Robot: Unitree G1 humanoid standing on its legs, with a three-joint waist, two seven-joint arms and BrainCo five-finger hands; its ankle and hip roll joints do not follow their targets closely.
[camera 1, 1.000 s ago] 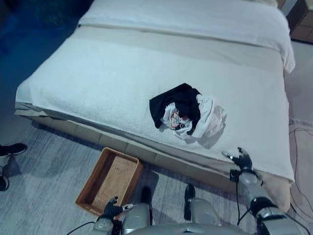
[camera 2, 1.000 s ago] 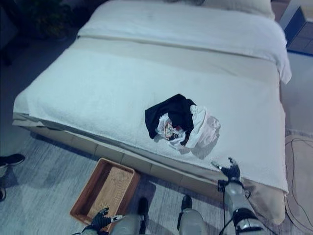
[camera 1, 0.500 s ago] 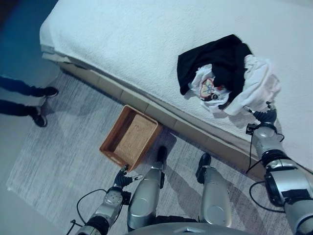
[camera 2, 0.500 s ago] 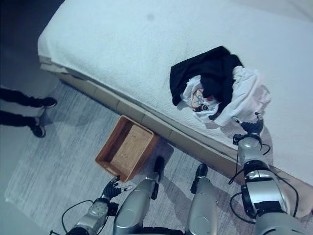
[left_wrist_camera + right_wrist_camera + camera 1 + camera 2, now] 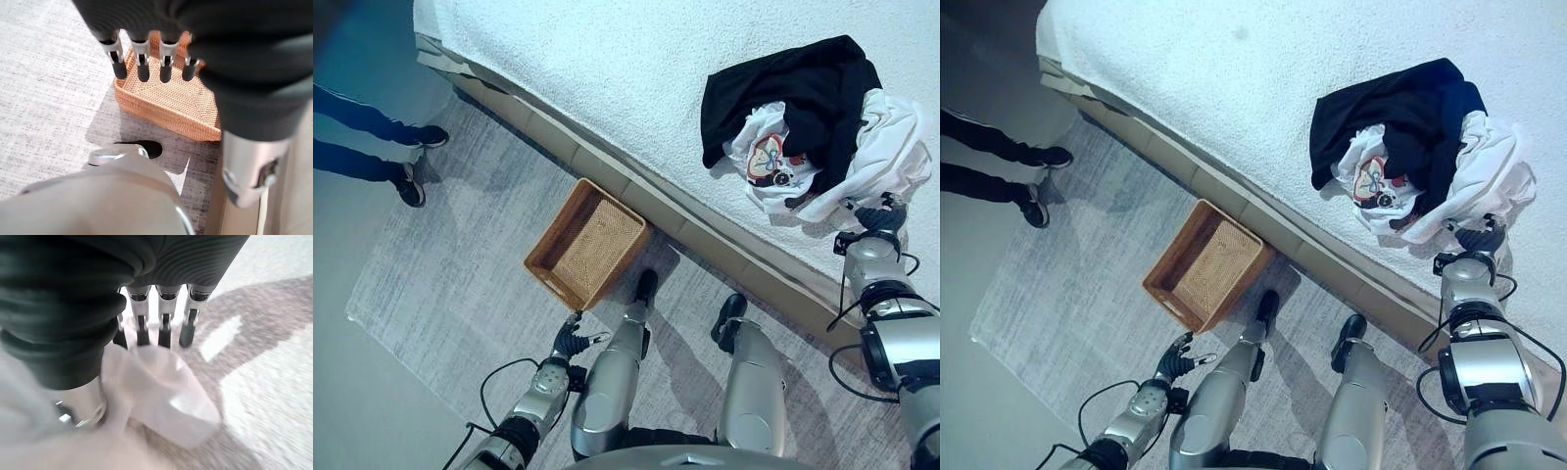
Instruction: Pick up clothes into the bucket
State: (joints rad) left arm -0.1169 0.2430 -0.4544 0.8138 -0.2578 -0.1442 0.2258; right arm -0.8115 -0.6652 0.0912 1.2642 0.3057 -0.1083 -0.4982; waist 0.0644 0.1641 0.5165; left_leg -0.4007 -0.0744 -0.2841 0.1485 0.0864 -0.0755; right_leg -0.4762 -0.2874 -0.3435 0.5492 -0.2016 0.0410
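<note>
Now the fingers [image 5: 164,328] of the right hand [image 5: 1477,238] are held out straight, side by side, and their dark tips are laid on the edge of a white cloth [image 5: 156,387]. Nothing is pinched or gripped by them. This hand is seen at the near edge of the pile of clothes [image 5: 813,122], touching its plain white part.

The fingers [image 5: 142,61] of the left hand [image 5: 570,342] are also kept straight and a little apart, and nothing is held in them. That hand is held well above the floor, near the basket [image 5: 585,243] but not touching it.

The pile of clothes is made of a black piece [image 5: 1400,113], a white piece [image 5: 1489,171] with a small picture on it and a plain white piece. It is lying on the white bed [image 5: 636,69], close to the bed's near edge.

The basket is brown and woven, with low walls, and it is set on the grey rug [image 5: 450,274] just beside the bed. No clothes are seen inside it. It is well apart from the pile.

A person's legs and dark shoes [image 5: 406,162] are seen standing on the floor beyond the rug's far corner.
</note>
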